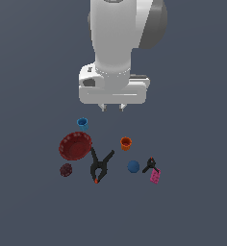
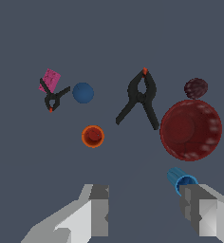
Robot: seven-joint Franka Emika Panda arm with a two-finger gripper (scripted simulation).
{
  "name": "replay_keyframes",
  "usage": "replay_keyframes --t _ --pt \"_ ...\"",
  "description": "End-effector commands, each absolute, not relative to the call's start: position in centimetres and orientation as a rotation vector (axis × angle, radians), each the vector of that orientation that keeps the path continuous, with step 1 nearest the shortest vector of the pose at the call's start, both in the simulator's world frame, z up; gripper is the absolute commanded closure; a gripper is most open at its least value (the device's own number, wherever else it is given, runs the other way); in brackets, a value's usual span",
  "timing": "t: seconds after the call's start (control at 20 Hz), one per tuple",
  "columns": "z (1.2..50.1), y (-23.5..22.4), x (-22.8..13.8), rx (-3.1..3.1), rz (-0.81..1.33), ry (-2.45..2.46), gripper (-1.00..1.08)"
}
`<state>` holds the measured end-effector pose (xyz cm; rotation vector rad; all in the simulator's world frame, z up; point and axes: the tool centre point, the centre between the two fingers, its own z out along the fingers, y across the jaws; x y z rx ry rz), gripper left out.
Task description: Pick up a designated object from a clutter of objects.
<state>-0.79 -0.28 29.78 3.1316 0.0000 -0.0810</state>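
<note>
A flat dark grey-blue surface (image 1: 29,202) fills both views, with nothing else of a room to be seen. The white arm (image 1: 116,38) comes down from the top of the exterior view, its wrist pointing straight down, and the gripper (image 1: 112,108) hangs above the clutter with its fingers (image 2: 97,209) spread wide apart, holding nothing.

The dark red bowl (image 1: 75,146), the largest item, sits upright on the exterior view's left of the group, below and left of the gripper; its inside shows only pale flecks on the wall. The large black clamp (image 1: 100,166) lies just right of the bowl, its handles splayed toward it. The blue cup (image 1: 82,123) stands just beyond the bowl, nearest the gripper. The orange cup (image 1: 126,142) stands upright, mouth up, right of the bowl. The blue ball (image 1: 133,166) rests near the small black clamp (image 1: 149,165), which touches the pink block (image 1: 155,175). The dark red ball (image 1: 66,169) lies just beside the bowl's near side.
</note>
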Motion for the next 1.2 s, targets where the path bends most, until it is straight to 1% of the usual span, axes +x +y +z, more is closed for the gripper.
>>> replay_keyframes --t 0.0,0.25,0.5,0.85,1.15 --pt "29.5 -0.7 -0.7 3.138 -0.095 -0.015 -0.2" --pt "28.2 -2.2 -0.4 3.166 -0.158 -0.082 -0.2" --pt "26.0 -4.9 -0.1 3.212 -0.262 -0.197 -0.2" --pt "21.4 -10.4 0.0 3.303 -0.465 -0.446 -0.2" --pt "17.0 -15.4 -0.6 3.384 -0.633 -0.697 -0.2"
